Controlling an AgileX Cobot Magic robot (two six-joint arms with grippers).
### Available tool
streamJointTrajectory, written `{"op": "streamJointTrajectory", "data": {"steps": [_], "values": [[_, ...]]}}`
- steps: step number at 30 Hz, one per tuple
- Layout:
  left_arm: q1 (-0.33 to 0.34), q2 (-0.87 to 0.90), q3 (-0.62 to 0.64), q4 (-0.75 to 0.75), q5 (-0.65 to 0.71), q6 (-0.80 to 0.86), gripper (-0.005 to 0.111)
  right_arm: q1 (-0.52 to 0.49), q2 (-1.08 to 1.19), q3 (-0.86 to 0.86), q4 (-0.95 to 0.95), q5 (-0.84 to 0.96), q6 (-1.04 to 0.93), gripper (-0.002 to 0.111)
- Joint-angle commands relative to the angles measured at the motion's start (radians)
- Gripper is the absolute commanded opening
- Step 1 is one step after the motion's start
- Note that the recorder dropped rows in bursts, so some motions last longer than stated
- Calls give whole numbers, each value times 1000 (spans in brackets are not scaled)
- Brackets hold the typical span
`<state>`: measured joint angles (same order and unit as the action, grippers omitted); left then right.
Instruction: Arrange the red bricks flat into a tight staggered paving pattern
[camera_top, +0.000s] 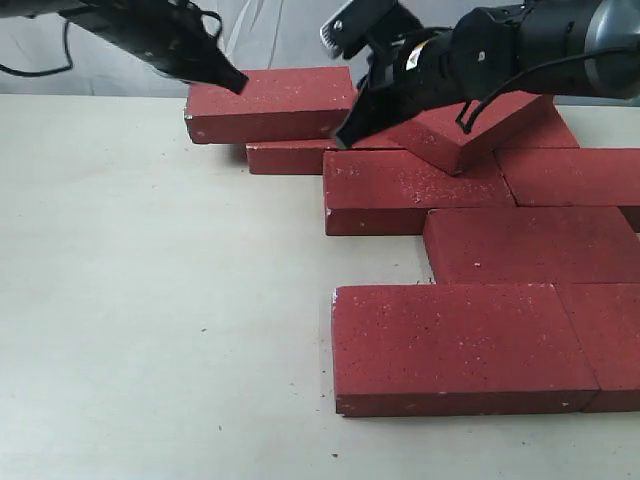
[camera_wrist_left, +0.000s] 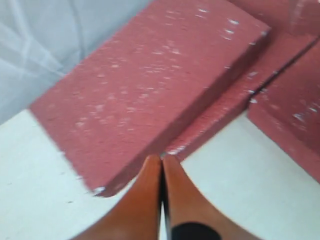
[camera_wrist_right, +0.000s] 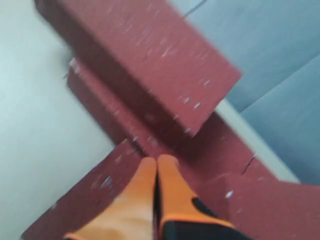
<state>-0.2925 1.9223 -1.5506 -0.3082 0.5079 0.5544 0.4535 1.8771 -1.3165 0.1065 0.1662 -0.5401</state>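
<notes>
Several red bricks lie on the pale table (camera_top: 150, 300). One brick (camera_top: 270, 100) (camera_wrist_left: 150, 85) (camera_wrist_right: 150, 55) rests raised on top of a lower brick (camera_top: 290, 157) at the back. Another brick (camera_top: 480, 125) leans tilted on its neighbours. Flat ones (camera_top: 415, 190), (camera_top: 530, 243), (camera_top: 460, 345) form staggered rows. My left gripper (camera_top: 235, 82) (camera_wrist_left: 162, 157) is shut and empty, its tips at the raised brick's edge. My right gripper (camera_top: 345, 135) (camera_wrist_right: 157, 160) is shut and empty, its tips at that brick's right end, beside the tilted brick.
More bricks (camera_top: 610, 340), (camera_top: 570, 175) run off the right edge. A grey backdrop (camera_top: 270, 40) stands close behind the back row. Bare table spreads over the left and front.
</notes>
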Motion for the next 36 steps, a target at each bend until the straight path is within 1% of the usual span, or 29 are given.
{"op": "streamJointTrajectory", "data": {"steps": [1, 3, 6, 11, 13, 16, 19, 24, 26, 30, 36], "values": [[123, -9, 1, 1, -40, -57, 0, -63, 23, -112, 61, -2, 24, -1], [183, -3, 1, 1, -64, -124, 0, -93, 79, -248, 84, 205, 26, -1], [252, 5, 1, 5, -91, -158, 0, -123, 183, -465, 89, 441, 56, -1], [319, 77, -39, 13, -50, -193, 0, -152, 371, -798, 79, 580, 145, -1], [329, 131, -83, 13, -6, -196, 0, -154, 446, -912, 75, 631, 148, -1], [330, 209, -152, 5, 45, -207, 0, -154, 542, -1039, 35, 666, 174, -1], [330, 281, -216, -15, 65, -211, 0, -154, 621, -1118, -8, 653, 201, -1], [329, 363, -300, -44, 68, -219, 0, -154, 714, -1183, -36, 629, 201, -1], [324, 391, -319, -76, 62, -219, 0, -154, 734, -1183, -44, 597, 201, -1], [301, 439, -357, -76, 59, -204, 0, -154, 762, -1183, -57, 541, 201, -1], [264, 450, -371, -76, 44, -204, 0, -154, 791, -1183, -60, 486, 201, -1]]}}
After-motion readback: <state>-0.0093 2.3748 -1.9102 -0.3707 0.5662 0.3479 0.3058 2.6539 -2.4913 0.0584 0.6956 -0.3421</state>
